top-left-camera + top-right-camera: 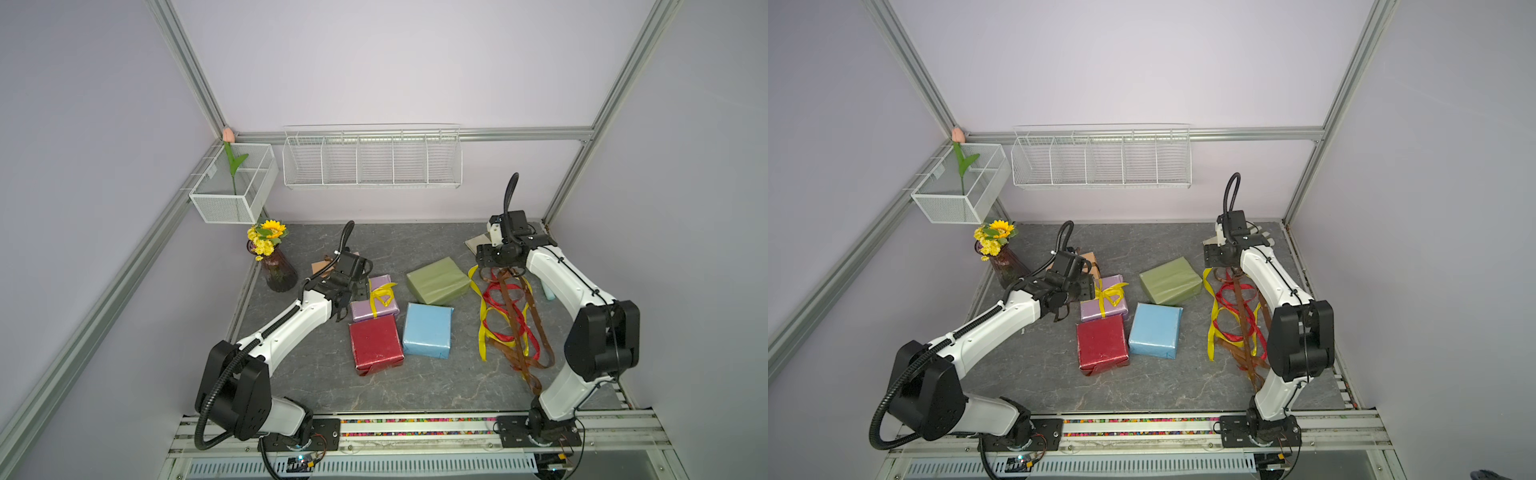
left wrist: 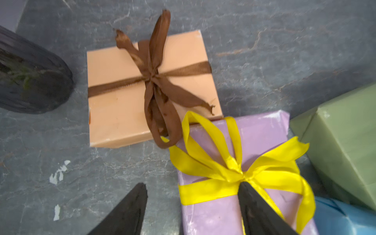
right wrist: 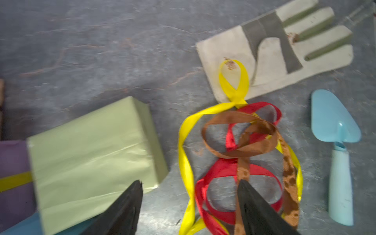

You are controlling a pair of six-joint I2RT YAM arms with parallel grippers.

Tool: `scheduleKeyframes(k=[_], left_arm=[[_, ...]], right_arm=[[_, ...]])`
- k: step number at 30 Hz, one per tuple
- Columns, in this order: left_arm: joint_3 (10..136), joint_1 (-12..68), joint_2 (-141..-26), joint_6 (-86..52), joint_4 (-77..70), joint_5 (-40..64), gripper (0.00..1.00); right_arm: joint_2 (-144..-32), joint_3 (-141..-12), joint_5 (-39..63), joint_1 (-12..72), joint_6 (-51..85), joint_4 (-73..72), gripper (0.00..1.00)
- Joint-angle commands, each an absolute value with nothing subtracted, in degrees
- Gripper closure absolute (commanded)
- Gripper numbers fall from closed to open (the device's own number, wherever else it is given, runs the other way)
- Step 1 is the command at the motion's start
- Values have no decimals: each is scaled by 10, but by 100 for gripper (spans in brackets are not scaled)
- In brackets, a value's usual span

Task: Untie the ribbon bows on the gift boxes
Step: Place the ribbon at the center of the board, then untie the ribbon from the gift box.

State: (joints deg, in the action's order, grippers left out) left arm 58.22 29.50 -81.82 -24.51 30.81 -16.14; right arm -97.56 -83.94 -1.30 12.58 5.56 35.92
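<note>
Left pincer, apart over the yellow bow, may catch a loop instead of a tail and cinch it; right pincer, also apart, could snag the loose ribbons.

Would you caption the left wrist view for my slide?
Open left tool by yellow bow on lilac box; tan box adjacent.

Left arm and right arm reach forward; left gripper and right gripper point down, jaws wide apart.
</note>
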Motion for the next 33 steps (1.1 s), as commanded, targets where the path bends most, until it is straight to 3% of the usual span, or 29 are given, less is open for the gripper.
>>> scheduleKeyframes(k=[1,4,6,8,18,26,33], left_arm=[[552,293,-793,-286,310,-149,28],[525,293,-774,-287,287,-131,28],[512,293,-764,-282,276,-123,29],[504,293,-761,-275,272,-115,30],[459,293,-766,-277,223,-92,35],[440,293,-774,-288,194,-102,37],[435,293,-774,-287,195,-110,38]], right_arm=[[-943,-819,85,162,82,333,23],[-942,-777,161,196,147,251,27],[-961,-766,203,219,187,204,39],[-983,-767,215,240,217,180,42],[-1084,-772,260,326,347,44,37],[-1167,-793,295,338,442,-50,49],[-1197,-813,282,342,453,-42,43]])
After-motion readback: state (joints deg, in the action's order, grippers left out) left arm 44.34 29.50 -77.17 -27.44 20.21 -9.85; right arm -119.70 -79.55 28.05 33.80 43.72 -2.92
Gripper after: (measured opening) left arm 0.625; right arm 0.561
